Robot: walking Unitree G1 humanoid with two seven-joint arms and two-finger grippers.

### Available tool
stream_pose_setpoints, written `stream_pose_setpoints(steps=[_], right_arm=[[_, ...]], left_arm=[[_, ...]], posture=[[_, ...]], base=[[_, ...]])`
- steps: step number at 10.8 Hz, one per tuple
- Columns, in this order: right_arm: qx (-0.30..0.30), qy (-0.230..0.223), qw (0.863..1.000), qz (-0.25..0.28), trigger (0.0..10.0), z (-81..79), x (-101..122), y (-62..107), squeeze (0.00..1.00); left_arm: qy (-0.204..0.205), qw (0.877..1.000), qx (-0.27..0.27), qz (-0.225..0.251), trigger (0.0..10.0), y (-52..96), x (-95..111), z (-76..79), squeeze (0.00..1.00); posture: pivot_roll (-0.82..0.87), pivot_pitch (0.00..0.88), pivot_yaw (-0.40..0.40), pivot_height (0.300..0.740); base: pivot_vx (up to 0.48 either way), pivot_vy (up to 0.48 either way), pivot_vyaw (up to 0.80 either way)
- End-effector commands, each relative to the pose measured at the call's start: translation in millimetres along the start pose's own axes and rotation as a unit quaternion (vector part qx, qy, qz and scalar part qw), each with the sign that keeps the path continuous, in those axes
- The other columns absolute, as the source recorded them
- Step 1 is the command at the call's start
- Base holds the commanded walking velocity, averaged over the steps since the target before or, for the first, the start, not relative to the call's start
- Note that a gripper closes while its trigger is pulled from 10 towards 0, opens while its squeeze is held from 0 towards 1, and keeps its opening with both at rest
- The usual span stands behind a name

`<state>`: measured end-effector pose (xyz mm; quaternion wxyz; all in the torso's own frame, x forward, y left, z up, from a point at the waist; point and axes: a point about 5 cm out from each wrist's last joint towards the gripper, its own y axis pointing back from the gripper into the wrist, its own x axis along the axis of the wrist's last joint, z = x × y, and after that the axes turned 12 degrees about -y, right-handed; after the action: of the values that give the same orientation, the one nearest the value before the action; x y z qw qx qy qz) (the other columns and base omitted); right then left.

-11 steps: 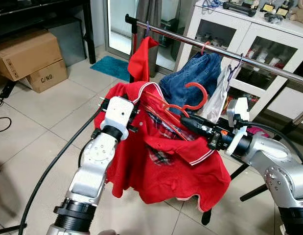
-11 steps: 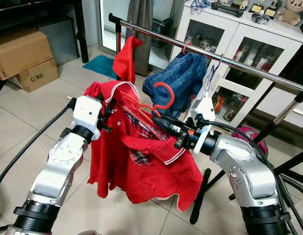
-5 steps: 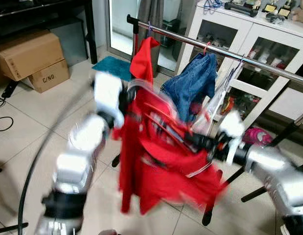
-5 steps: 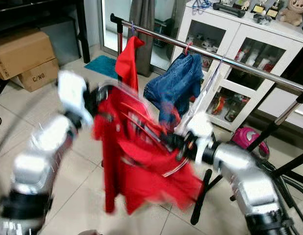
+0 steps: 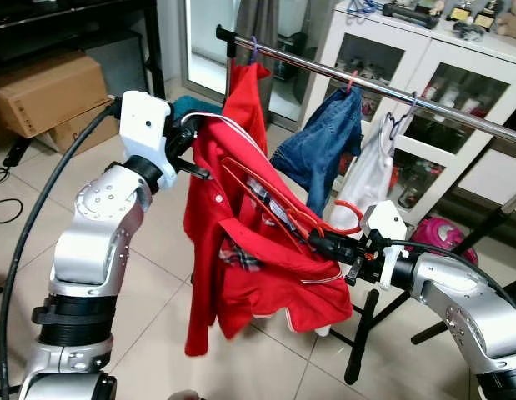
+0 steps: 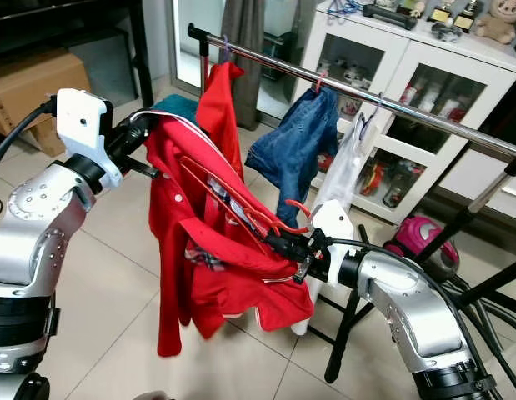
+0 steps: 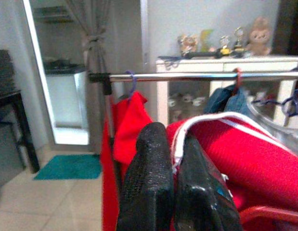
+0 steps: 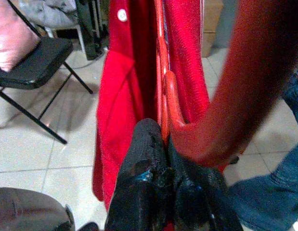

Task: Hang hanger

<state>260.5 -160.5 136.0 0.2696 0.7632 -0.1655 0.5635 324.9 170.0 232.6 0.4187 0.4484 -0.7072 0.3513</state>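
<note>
A chrome clothes rail [image 5: 424, 102] is crossing the room on a slant, and everything here is sitting around it. On the rail a red garment [image 5: 249, 100] is hanging near the black end post, a pair of jeans [image 5: 328, 142] is draped farther along, and a white garment [image 5: 370, 171] is hanging beside the jeans. Behind the rail a white glass-door cabinet [image 5: 458, 75] is standing against the wall with small objects and a plush toy [image 6: 498, 18] on top. A teal mat [image 7: 69, 166] is lying on the pale tiled floor [image 5: 24, 250] by the doorway behind the rail's post end, and cardboard boxes [image 5: 45, 92] are stacked well away from the rail, beside dark furniture.

In front of the rail, below bar height, the red polo shirt [image 5: 249, 258] is hanging only partly on the orange hanger [image 5: 345, 218], held between the two arms. The left gripper [image 7: 174, 144] is raised near the post end, its fingers [image 7: 146, 178] pressing together on the shirt's white-trimmed edge. The right gripper [image 8: 164, 144] is lower, beneath the middle of the rail, with its fingers closed tightly on the hanger's neck just below the hook, which is curling upward short of the bar and clear of it. A black folding chair [image 8: 35, 55] is standing on the tiles beyond the shirt.
</note>
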Motion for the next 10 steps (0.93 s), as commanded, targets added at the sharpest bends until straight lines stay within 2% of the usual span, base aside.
stream_pose_setpoints(steps=[1, 2, 3, 4, 5, 6, 7, 8, 10], right_arm=[[-0.006, 0.0, 1.0, 0.015, 10.0, 3.4, 4, 14.5, 0.0], [0.025, -0.002, 1.0, 0.013, 10.0, -4.0, 3, 19.4, 0.0], [0.036, -0.005, 0.999, -0.003, 10.0, -6.7, -2, 22.3, 0.0], [0.044, 0.006, 0.997, -0.056, 10.0, -7.8, -18, 28.9, 0.0], [0.055, -0.001, 0.997, -0.05, 10.0, -11.0, -18, 31.2, 0.0], [0.058, -0.012, 0.998, -0.025, 10.0, -12.6, -13, 30.8, 0.0], [0.051, -0.051, 0.995, 0.073, 10.0, -14.0, 11, 25.6, 0.0], [0.026, -0.08, 0.984, 0.154, 10.0, -12.2, 30, 16.5, 0.0], [0.006, -0.123, 0.966, 0.227, 10.0, -12.5, 49, 5.4, 0.0]], left_arm=[[-0.033, 0.995, 0.094, -0.005, 0.0, 5.8, 2, -38.7, 0.0], [-0.074, 0.986, 0.143, -0.029, 0.0, 11.7, -6, -65.5, 0.0], [-0.094, 0.981, 0.166, -0.037, 0.0, 13.8, -8, -81.0, 0.0], [-0.124, 0.967, 0.218, -0.035, 0.0, 15.9, -1, -115.1, 0.0], [-0.132, 0.965, 0.226, -0.03, 0.0, 13.6, 5, -126.8, 0.0], [-0.129, 0.968, 0.213, -0.036, 0.0, 10.3, 3, -128.1, 0.0], [-0.105, 0.983, 0.142, -0.055, 0.0, 0.0, -14, -107.4, 0.0], [-0.08, 0.994, 0.05, -0.046, 0.0, -12.2, -29, -63.6, 0.0], [-0.036, 0.998, -0.041, -0.042, 0.0, -21.3, -42, 0.8, 0.0]], posture=[[0.11, 0.0, -0.097, 0.74], [0.11, 0.0, -0.099, 0.74], [0.11, 0.0, -0.101, 0.74], [0.11, 0.0, -0.1, 0.74], [0.11, 0.0, -0.095, 0.74], [0.11, 0.0, -0.09, 0.74], [0.11, 0.0, -0.081, 0.74], [0.1, 0.0, -0.075, 0.74], [0.1, 0.0, -0.069, 0.74]], base=[[0.0, 0.0, 0.0], [0.0, 0.0, 0.0], [0.0, 0.0, 0.0], [0.0, 0.0, 0.0], [0.0, 0.0, 0.0], [0.0, 0.0, 0.0], [0.0, 0.0, 0.0], [0.0, 0.0, 0.0], [0.0, 0.0, 0.0]])
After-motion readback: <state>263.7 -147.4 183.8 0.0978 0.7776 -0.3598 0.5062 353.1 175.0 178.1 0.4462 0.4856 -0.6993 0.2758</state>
